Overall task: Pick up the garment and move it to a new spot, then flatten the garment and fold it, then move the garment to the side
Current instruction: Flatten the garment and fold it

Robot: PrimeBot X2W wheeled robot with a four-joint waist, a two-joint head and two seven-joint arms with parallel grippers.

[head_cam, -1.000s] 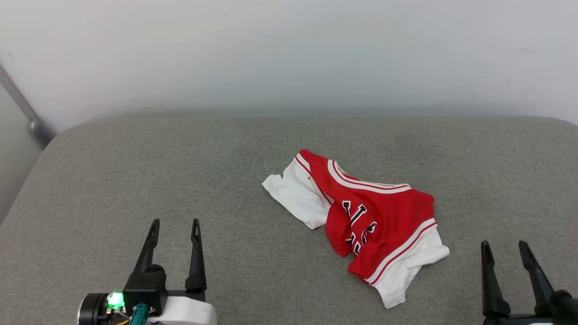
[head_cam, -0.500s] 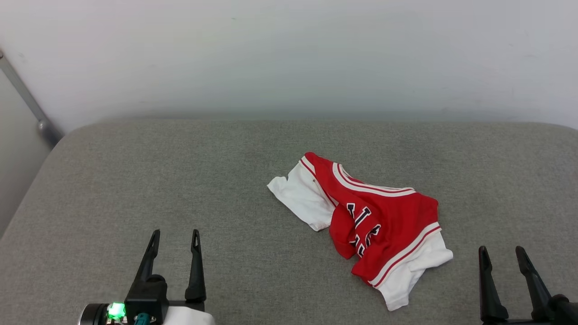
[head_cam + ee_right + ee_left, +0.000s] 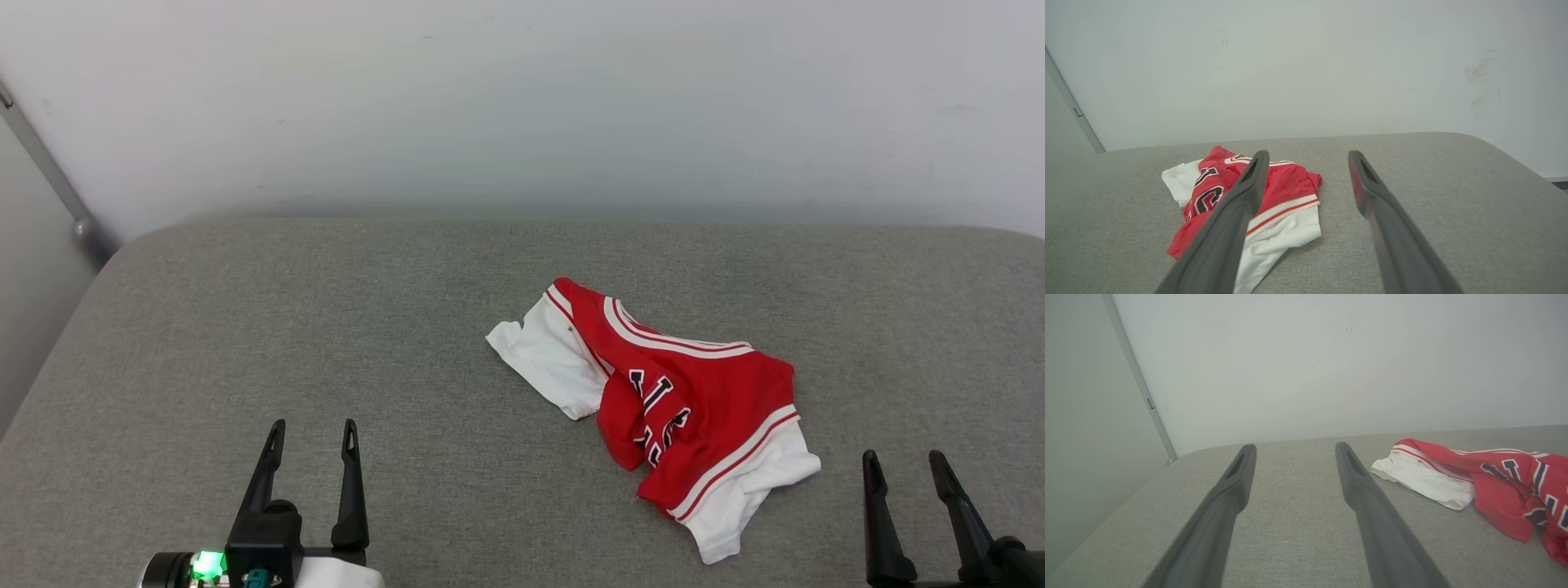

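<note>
only the viewpoint has shifted slightly; the crumpled red basketball-style t-shirt with white sleeves (image 3: 686, 400) lies unmoved on the grey fabric-covered desk (image 3: 245, 327), near the right pincer (image 3: 902, 456), ahead to its left, and well apart from the left pincer (image 3: 314, 425), ahead to its right. both pincers gape, holding nothing. no step looks done: pickup, flattening, folding and setting aside remain.

A grey fabric-covered table (image 3: 245, 343) carries the crumpled red-and-white garment (image 3: 694, 400), lying right of centre.

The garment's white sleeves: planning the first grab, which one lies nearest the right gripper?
The sleeve at the garment's near-right end, closest to the right gripper; the other sleeve sticks out at its far-left end.
</note>
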